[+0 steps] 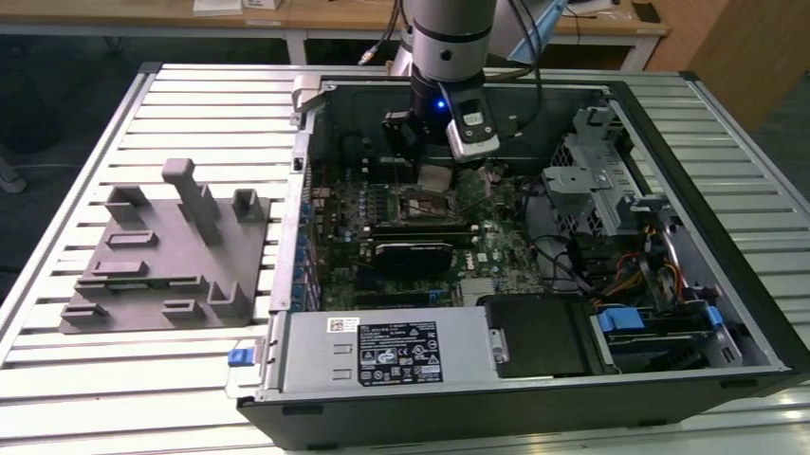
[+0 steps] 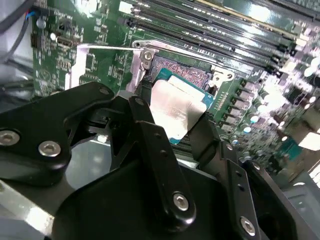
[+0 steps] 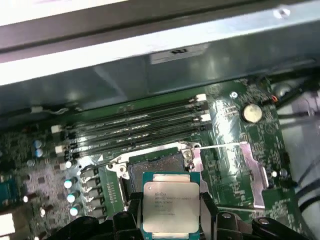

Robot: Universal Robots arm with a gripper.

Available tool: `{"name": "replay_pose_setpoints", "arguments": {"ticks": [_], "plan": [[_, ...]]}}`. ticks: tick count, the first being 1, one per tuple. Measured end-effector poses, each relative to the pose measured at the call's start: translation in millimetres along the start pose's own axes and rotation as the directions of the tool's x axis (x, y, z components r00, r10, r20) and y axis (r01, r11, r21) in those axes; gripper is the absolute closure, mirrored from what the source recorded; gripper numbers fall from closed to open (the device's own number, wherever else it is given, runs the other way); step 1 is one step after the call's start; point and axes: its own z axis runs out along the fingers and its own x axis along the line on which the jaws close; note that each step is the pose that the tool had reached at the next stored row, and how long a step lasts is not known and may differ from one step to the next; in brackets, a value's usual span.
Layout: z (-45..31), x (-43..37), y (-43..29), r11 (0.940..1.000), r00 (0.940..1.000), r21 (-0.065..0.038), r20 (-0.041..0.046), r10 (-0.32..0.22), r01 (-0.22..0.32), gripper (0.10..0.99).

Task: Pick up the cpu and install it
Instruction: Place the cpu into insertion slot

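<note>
Right now the hand pinches the cpu by two opposite edges, holding it just above the open socket of the motherboard. It looks light, stiff and fragile underneath, so edge contact seems the safest hold.

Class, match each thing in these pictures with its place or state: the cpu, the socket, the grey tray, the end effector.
Things:
1. cpu
2. socket
3. grey tray
4. end effector

Places or states:
A. on the slatted table
B. black, shut on the cpu
C. uncovered, on the motherboard
D. silvery, held over the socket

Pairs: 1-D, 2-C, 3-A, 4-B
</note>
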Motion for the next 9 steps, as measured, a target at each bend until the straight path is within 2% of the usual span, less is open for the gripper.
{"name": "replay_pose_setpoints", "arguments": {"ticks": [4, 9], "plan": [[0.1, 0.0, 0.0, 0.9974, 0.9974, 0.002, 0.0029, 0.072, -0.072, 0.545], [0.3, 0.0, 0.0, 0.9867, 0.9867, 0.004, 0.0068, 0.163, -0.163, 0.545]]}}
